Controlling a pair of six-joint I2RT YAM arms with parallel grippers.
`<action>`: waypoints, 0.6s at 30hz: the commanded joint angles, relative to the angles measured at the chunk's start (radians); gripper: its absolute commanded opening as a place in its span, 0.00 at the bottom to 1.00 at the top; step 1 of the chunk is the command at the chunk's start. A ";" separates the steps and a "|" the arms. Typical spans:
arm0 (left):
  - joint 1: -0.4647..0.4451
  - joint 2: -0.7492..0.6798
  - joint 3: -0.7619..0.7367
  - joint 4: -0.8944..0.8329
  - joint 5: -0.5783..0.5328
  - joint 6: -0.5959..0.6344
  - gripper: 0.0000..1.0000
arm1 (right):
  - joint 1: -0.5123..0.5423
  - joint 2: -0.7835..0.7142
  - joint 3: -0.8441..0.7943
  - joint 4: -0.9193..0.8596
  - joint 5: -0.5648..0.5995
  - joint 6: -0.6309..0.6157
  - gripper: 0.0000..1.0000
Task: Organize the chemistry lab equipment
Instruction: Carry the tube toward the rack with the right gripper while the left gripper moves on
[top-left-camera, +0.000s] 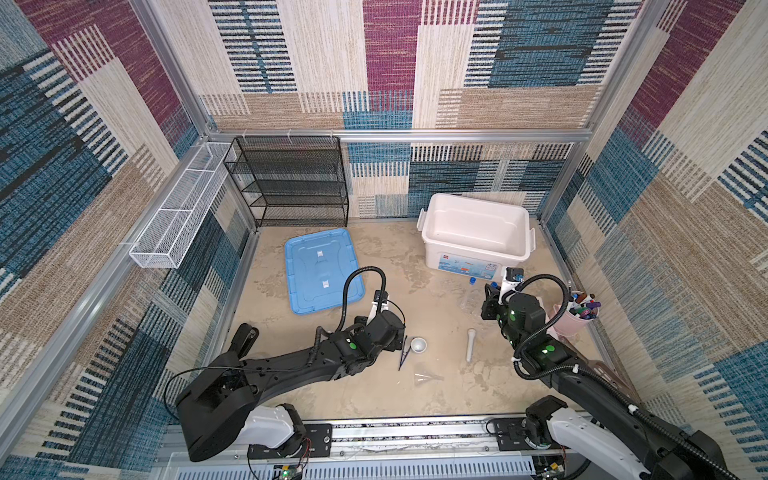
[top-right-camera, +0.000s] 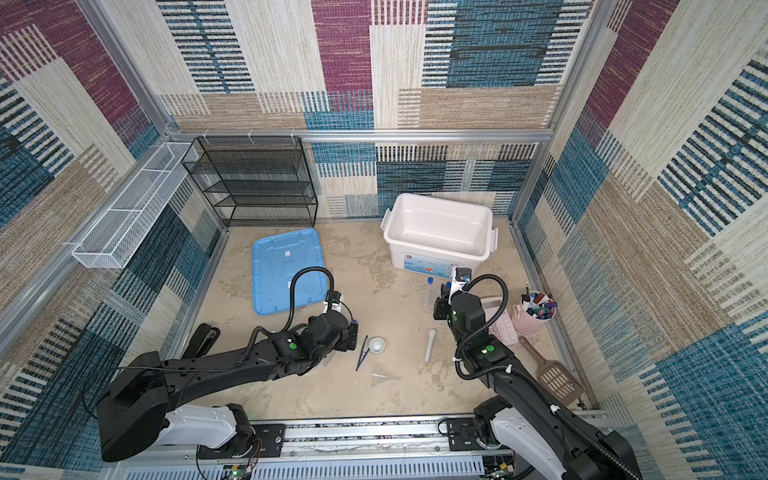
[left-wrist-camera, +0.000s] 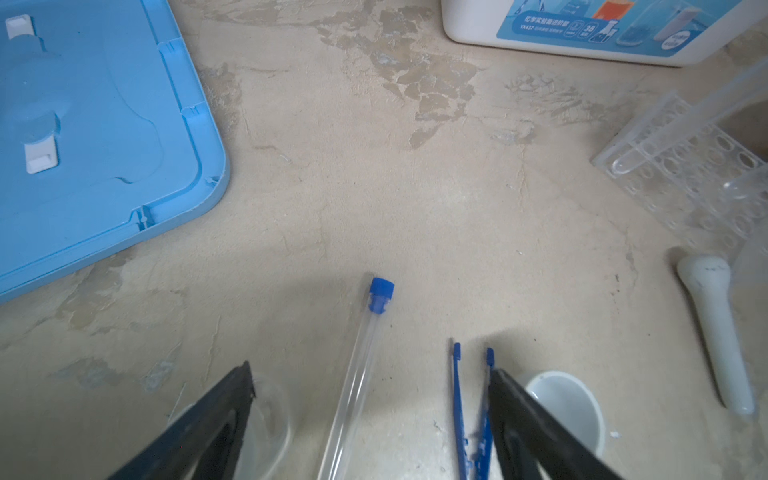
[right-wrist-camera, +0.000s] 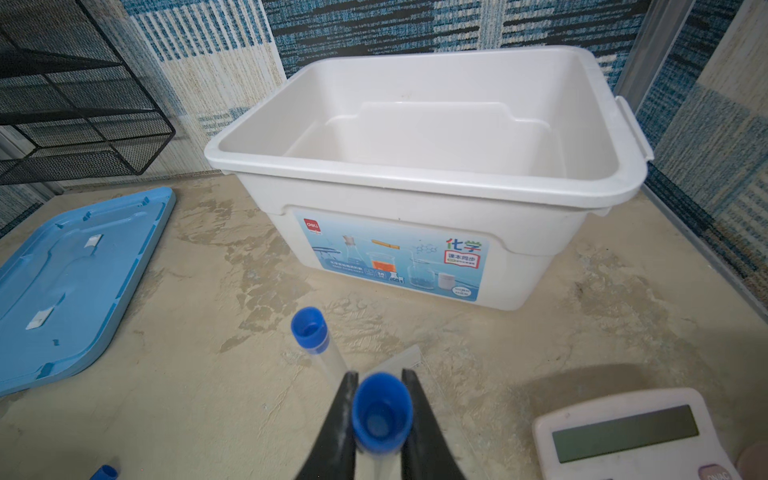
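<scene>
My right gripper (right-wrist-camera: 380, 374) is shut on an upright blue-capped test tube (right-wrist-camera: 382, 411), held over the clear plastic rack (left-wrist-camera: 702, 166). A second capped tube (right-wrist-camera: 309, 328) stands in that rack just beyond it. My left gripper (left-wrist-camera: 371, 370) hangs open, low over a third tube (left-wrist-camera: 353, 386) lying flat between its fingers. Dark blue tweezers (left-wrist-camera: 458, 399) lie against the inner side of one finger, with the white mortar (left-wrist-camera: 569, 403) behind it. A clear glass vessel (left-wrist-camera: 270, 424) sits under the other finger. The pestle (top-left-camera: 471, 345) and a clear funnel (top-left-camera: 426, 377) lie mid-table.
An open white bin (right-wrist-camera: 415, 183) stands at the back right, its blue lid (top-left-camera: 320, 270) flat at the back left. A pink calculator (right-wrist-camera: 623, 432), pink cup of markers (top-left-camera: 577, 313) and brown scoop (top-right-camera: 552, 374) crowd the right edge. A black mesh shelf (top-left-camera: 291, 178) lines the back wall.
</scene>
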 joint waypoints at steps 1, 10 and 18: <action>0.007 -0.003 -0.008 -0.045 0.008 -0.034 0.90 | 0.002 0.008 -0.009 0.061 0.009 -0.009 0.17; 0.011 0.001 -0.008 -0.035 0.026 -0.023 0.89 | 0.004 0.036 -0.014 0.083 0.012 -0.011 0.17; 0.012 0.024 0.013 -0.010 0.059 -0.004 0.88 | 0.004 0.042 -0.027 0.106 0.024 -0.004 0.17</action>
